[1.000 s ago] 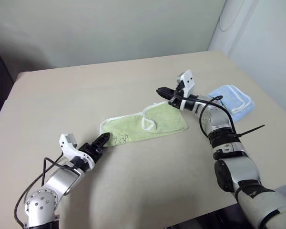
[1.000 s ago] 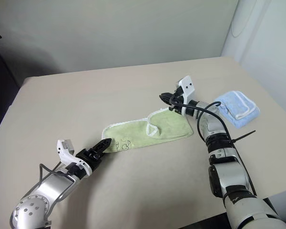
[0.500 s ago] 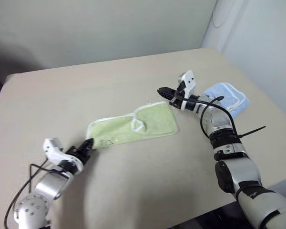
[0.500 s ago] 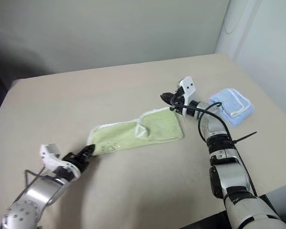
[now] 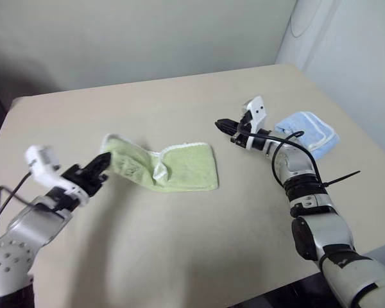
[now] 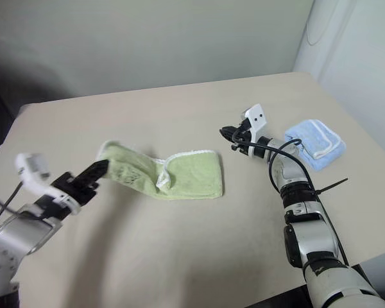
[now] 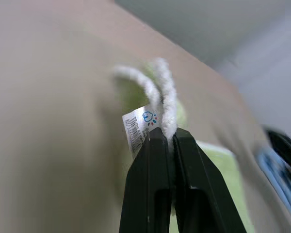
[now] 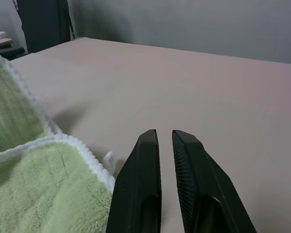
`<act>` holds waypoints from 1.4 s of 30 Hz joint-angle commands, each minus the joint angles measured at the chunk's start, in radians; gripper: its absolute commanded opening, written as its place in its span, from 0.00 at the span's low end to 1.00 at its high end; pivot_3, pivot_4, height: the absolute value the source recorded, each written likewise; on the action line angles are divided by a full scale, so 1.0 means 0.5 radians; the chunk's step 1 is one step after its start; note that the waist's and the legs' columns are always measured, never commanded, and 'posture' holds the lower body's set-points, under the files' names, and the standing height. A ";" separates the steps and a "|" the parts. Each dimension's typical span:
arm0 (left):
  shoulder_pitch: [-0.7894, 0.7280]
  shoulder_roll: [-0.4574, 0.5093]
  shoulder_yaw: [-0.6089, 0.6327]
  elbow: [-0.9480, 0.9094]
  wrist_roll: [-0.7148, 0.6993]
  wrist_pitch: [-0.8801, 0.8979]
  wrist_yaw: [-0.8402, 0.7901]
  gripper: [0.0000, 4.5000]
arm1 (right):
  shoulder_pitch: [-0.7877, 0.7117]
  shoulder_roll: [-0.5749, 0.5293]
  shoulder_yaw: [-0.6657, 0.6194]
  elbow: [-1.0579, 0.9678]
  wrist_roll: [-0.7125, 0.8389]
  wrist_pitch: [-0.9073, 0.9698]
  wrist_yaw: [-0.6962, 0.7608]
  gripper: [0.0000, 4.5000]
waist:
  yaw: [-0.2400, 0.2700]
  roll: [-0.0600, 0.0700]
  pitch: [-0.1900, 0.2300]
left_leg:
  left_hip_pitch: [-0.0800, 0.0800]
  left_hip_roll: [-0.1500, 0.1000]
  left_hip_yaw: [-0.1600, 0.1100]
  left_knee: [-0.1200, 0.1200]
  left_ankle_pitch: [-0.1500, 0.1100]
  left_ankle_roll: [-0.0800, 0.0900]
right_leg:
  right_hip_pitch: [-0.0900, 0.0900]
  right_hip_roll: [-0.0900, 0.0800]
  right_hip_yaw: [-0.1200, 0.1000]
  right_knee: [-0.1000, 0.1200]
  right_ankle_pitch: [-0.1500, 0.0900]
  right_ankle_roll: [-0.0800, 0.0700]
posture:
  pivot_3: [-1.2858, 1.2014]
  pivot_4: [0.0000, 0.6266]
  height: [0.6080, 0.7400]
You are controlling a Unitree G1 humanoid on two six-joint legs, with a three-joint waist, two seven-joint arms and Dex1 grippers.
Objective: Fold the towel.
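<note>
Nearest the robot, the left gripper (image 6: 97, 171) is pinched tight on one corner of the green towel (image 6: 192, 173), holding that end up off the table (image 6: 179, 256) while the rest trails down and lies rumpled near the table's middle. The cloth looks light and limp: it sags from the one held point and bunches in a roll where it meets the surface, so it should drape rather than hold a crease, and the stitched white edge at a corner seems the surest place to grip. The left wrist view adds what the head views cannot: the white hem caught between the fingers (image 7: 150, 170), with a small printed label (image 7: 138, 127) hanging beside it. Farther off, the right gripper (image 5: 219, 123) hangs above the table just past the towel's far edge, its jaws almost together with a thin gap and nothing between them, as its wrist view confirms. Beyond it lies a folded blue towel (image 5: 308, 130).
</note>
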 commanded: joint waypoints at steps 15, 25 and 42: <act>-0.981 -0.194 -1.169 0.291 0.805 0.379 -0.540 0.01 | 0.052 -0.031 -0.146 -0.110 0.052 -0.021 -0.268 0.12 | -0.014 -0.001 0.000 | -0.005 0.000 0.001 -0.004 0.001 -0.001 | -0.009 0.000 0.001 0.001 0.000 0.001 | 0.52 0.24 1.00; -0.900 -0.333 -1.154 0.333 1.018 0.430 -0.743 0.33 | 0.129 -0.033 -0.144 -0.221 0.073 0.031 -0.308 0.12 | -0.014 -0.001 0.000 | -0.006 0.000 0.002 -0.007 0.001 -0.002 | -0.012 0.000 0.002 0.002 0.000 0.002 | 0.52 0.24 1.00; -0.897 -0.406 -0.420 0.126 0.773 0.393 -0.565 0.87 | 0.126 -0.044 -0.064 -0.354 0.133 0.142 -0.075 0.00 | -0.014 -0.001 0.000 | -0.006 0.001 0.003 -0.001 0.002 -0.003 | -0.010 0.000 0.002 0.003 0.000 0.003 | 0.52 0.24 1.00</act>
